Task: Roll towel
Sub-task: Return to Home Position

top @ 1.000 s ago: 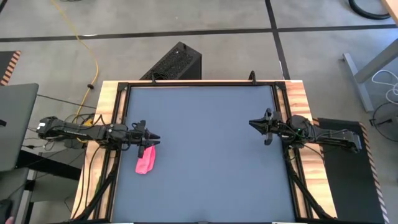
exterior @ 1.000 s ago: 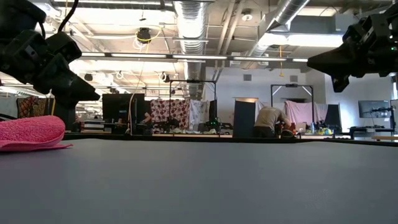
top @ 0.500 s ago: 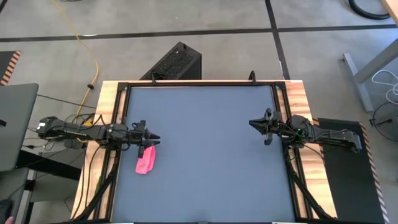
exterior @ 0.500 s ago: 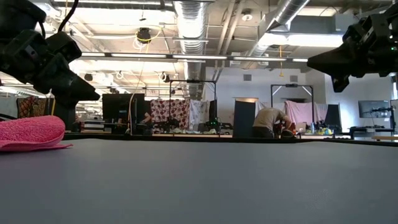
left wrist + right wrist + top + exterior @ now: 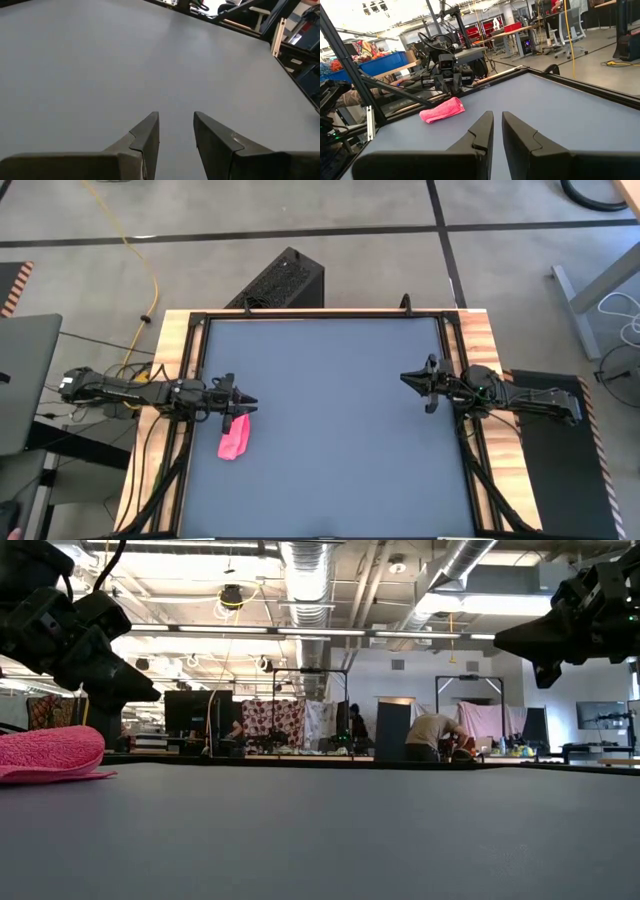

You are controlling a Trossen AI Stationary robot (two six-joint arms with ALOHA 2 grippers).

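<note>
The pinkish-red towel (image 5: 235, 440) lies rolled up into a short bundle near the table's left edge, resting on its underside; it also shows in the low view (image 5: 45, 755) and the right wrist view (image 5: 442, 111). My left gripper (image 5: 250, 404) hovers just on the far side of it, above the table, fingers a little apart and empty (image 5: 176, 125). My right gripper (image 5: 404, 377) hovers near the table's right edge, far from the towel, fingers nearly together and empty (image 5: 498, 122).
The dark tabletop (image 5: 330, 430) stretches bare between the two arms. A black box (image 5: 280, 280) stands on the floor beyond the far edge. People and equipment show in the room behind the table (image 5: 430, 735).
</note>
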